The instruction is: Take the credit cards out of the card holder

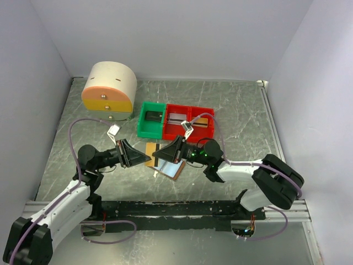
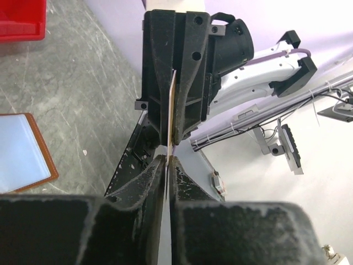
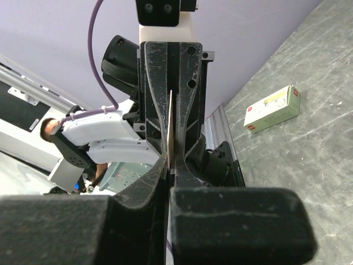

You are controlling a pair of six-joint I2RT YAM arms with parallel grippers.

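Card holder (image 2: 22,152) — left part off-frame

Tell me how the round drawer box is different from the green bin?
The drawer box is rounded, cream on top with orange and yellow drawer fronts; the green bin is square-cornered and all green. The drawer box looks bigger and taller than the green bin. Its drawers look shut, while the green bin is open on top with something dark inside. Both stand at the far side of the table.

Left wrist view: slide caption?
Left pincer and right pincer pinch one thin pale card edge-on; brown blue-lined card holder lies open.
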